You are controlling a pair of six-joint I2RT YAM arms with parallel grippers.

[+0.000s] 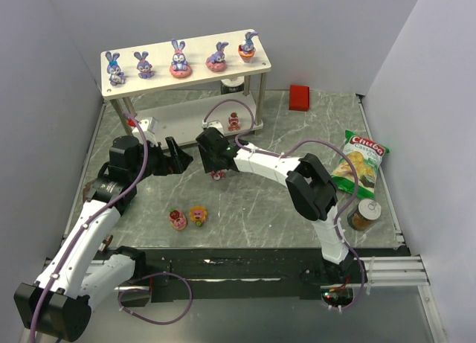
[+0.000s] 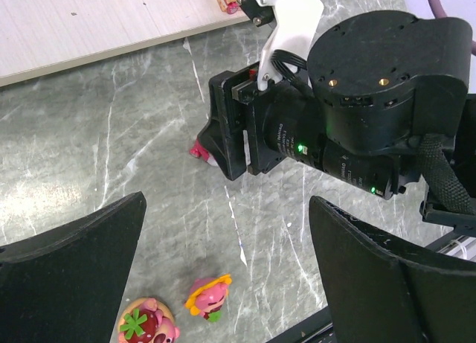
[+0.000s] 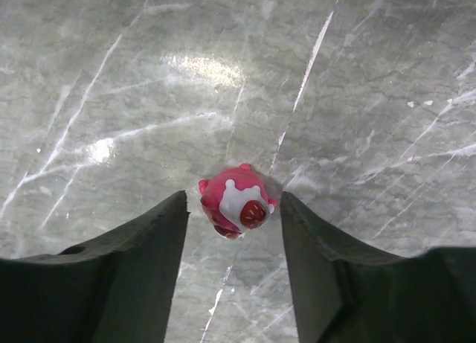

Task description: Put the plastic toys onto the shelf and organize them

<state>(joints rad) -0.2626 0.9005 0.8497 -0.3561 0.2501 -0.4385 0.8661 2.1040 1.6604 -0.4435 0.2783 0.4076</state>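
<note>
The right jaws are open, one on each side of a small pink-red toy (image 3: 236, 207) that sits on the bench (image 3: 104, 82). They hold nothing. The left jaws are wide open and empty, above two more toys (image 2: 209, 296). Five bunnies (image 1: 179, 59) stand on top of the shelf (image 1: 160, 82).

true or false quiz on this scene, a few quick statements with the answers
1. Five bunnies stand on the shelf's top board. True.
2. The right gripper is shut on a bunny. False: it is open, fingers either side of a pink-red toy on the table.
3. The left gripper is open and empty. True.
4. The red block sits on the shelf. False: it is on the table, right of the shelf.
5. A strawberry-topped toy and a yellow-rimmed toy lie side by side on the table. True.
</note>
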